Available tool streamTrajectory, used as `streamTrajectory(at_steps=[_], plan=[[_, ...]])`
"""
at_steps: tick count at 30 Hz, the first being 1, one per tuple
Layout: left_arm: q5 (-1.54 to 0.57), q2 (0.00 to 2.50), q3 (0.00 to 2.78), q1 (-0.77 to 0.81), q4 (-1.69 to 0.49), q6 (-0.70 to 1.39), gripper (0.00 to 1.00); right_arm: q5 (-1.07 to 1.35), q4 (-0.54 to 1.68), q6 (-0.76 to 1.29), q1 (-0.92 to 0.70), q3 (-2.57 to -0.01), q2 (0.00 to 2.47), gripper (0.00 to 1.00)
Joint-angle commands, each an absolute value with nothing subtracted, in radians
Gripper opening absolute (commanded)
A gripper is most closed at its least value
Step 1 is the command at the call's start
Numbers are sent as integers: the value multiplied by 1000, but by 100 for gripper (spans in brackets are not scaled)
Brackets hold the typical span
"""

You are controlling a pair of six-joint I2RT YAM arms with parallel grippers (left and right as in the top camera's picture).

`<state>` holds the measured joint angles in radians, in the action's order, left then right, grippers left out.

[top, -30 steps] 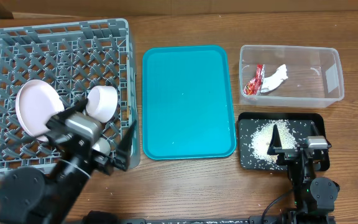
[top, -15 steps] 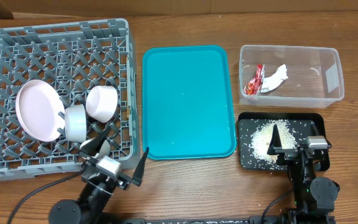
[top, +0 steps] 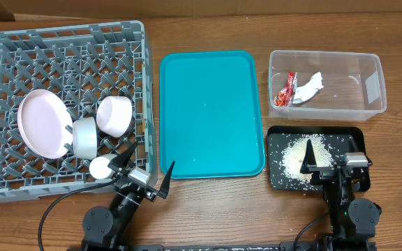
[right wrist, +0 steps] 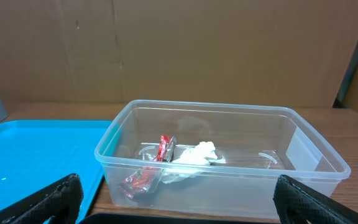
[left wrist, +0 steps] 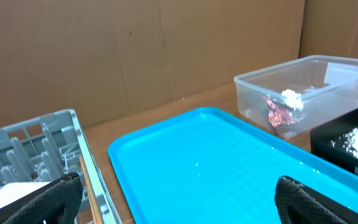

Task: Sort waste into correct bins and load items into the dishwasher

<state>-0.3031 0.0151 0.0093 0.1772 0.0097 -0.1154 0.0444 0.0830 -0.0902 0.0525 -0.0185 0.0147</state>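
Two grippers spread wide: the left gripper [top: 153, 156] beside the rack [top: 61, 42], the right gripper [top: 332, 148] above the black tray [top: 313, 130].

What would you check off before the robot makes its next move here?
1. Snack wrapper and tissue inside the clear tub: ok.
2. Rice in the black tray: ok.
3. Plate, upper bowl, lower bowl and cup in the grey rack: ok.
4. Chopsticks loaded: cannot tell; no view shows them clearly.
5. Left end effector open and holding nothing, at the rack's near corner: ok.
6. Right end effector open and holding nothing, over the black tray: ok.
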Motion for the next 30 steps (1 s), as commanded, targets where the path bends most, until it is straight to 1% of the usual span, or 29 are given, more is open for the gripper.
streamTrajectory(at_steps=[1,6,30], plan=[[-296,4,5,184,11,-135,100,36,80,-94,58,-8,3,100],[-296,4,5,184,-53,-135,100,36,80,-94,58,-8,3,100],[-296,6,5,184,-49,-135,100,36,80,-95,58,-8,3,100]])
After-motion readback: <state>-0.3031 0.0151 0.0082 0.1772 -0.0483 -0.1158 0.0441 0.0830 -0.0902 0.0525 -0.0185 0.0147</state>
